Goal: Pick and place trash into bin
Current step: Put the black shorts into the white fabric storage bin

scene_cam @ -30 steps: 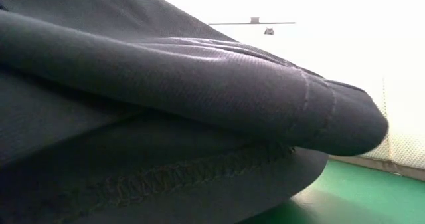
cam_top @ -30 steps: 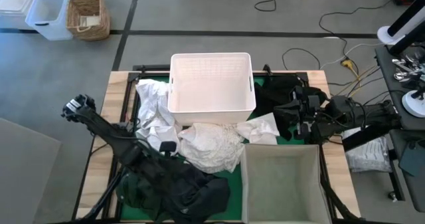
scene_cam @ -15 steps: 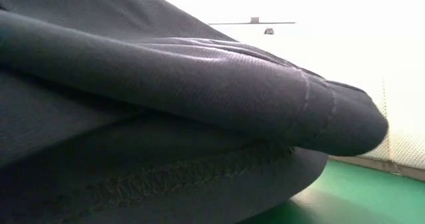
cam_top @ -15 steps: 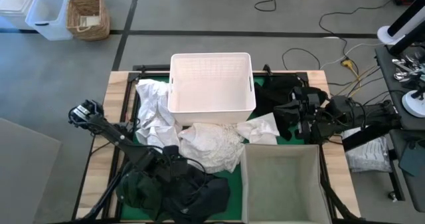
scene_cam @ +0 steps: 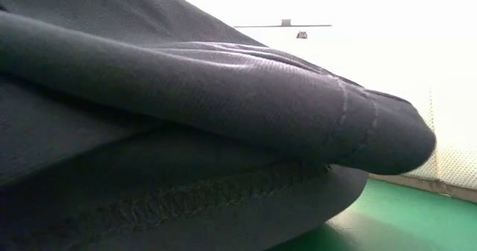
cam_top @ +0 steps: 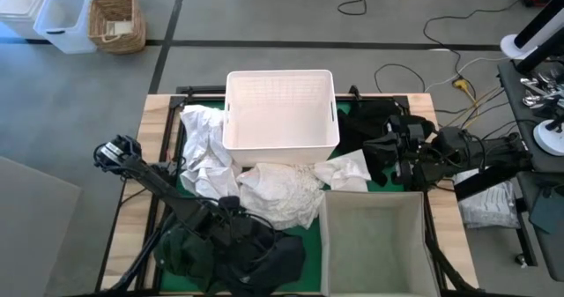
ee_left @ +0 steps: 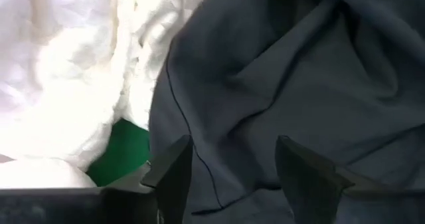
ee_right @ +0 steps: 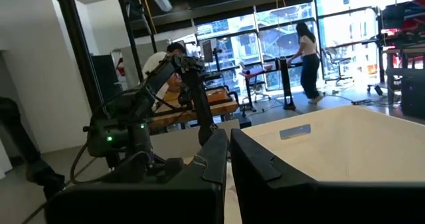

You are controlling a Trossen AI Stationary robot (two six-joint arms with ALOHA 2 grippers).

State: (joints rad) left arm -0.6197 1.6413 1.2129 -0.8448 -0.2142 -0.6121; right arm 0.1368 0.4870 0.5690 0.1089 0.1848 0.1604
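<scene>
Left tool [ee_left: 229, 177] fingers spread, crumpled dark cloth garment [ee_left: 292, 84] directly beneath and between them, right tool [ee_right: 229, 159] pressed together

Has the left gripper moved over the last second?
Yes. The left gripper has moved down toward the dark garment.

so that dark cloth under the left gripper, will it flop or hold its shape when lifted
The dark cloth is creased and bunched, so it will probably flop and drape. It looks light. The left gripper, open over a fold, may lift only part of it.
</scene>
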